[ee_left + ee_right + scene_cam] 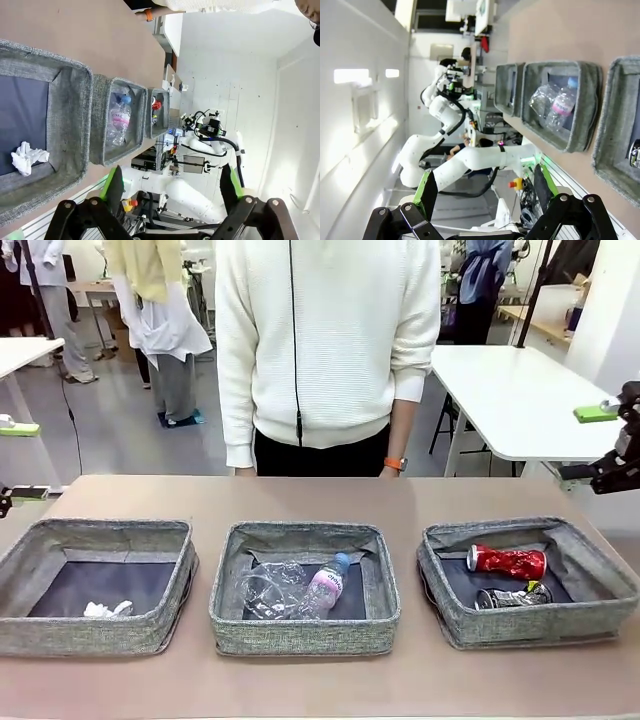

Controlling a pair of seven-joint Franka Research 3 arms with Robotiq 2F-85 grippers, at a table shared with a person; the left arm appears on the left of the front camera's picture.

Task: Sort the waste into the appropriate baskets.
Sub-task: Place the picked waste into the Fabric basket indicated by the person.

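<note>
From the front view I see three square, low, grey woven-fabric baskets in a row along my near edge of the brown table (320, 495): the left basket (40, 625) near the left corner holds a small crumpled white paper ball (107, 609) at its near side; the middle basket (300, 635) holds a clear plastic cup (268, 590) lying touching a clear plastic bottle with a pink label and blue cap (322, 587); the right basket (600, 570) near the right corner holds a red can (507, 561) lying on its side and, just nearer to me, a black-silver can (512, 596). A person in a white sweater (330, 340) stands at the far edge. Part of my right arm (615, 465) shows at the right edge, off the table. In the left wrist view my left gripper (170, 187) hangs with its green-padded fingers (114, 185) spread wide apart and nothing between them, off the table's end beside the basket with the paper ball. In the right wrist view my right gripper (485, 187) likewise has its fingers (427, 190) spread wide apart around nothing, beyond the table's edge.
</note>
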